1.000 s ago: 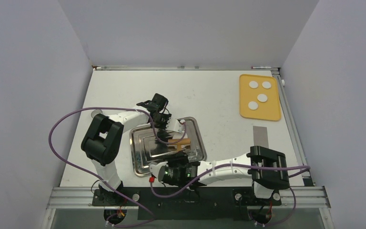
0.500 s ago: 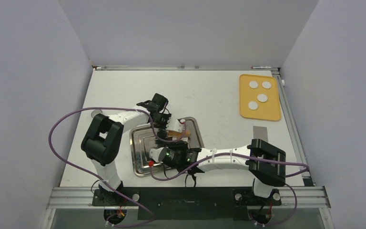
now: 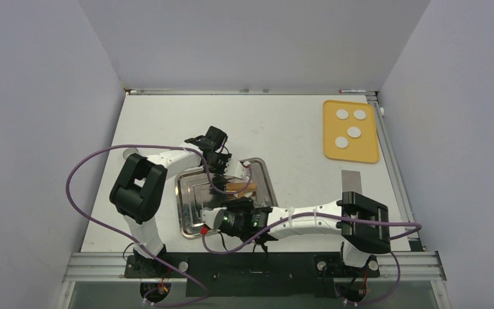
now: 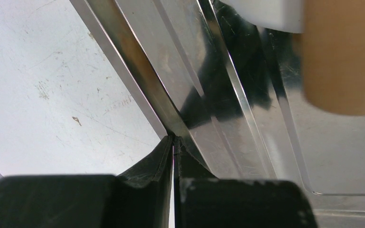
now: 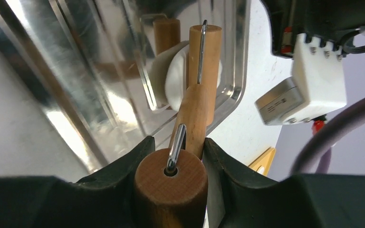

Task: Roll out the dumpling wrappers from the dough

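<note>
A wooden rolling pin (image 5: 203, 66) lies in the metal tray (image 5: 71, 61), its roller pressing on a white piece of dough (image 5: 171, 83). My right gripper (image 5: 178, 142) is shut on the pin's handle (image 5: 171, 183), and reaches in from the tray's near side (image 3: 241, 205). My left gripper (image 4: 173, 138) is shut on the tray's rim (image 4: 138, 80) at the far edge (image 3: 222, 170). Several dumpling wrappers (image 3: 354, 132), small white discs, lie on a yellow board (image 3: 366, 151) at the far right. From above, the dough is hidden under the pin (image 3: 241, 187) and the arms.
The tray (image 3: 190, 222) sits mid-table close to both arm bases. A grey strip (image 3: 352, 180) lies on the table below the yellow board. Purple cables (image 3: 77, 174) loop off the left arm. Walls close the table in on three sides.
My right gripper has pushed the rolling pin farther into the tray, away from the near edge. The left gripper has stayed put on the rim.
</note>
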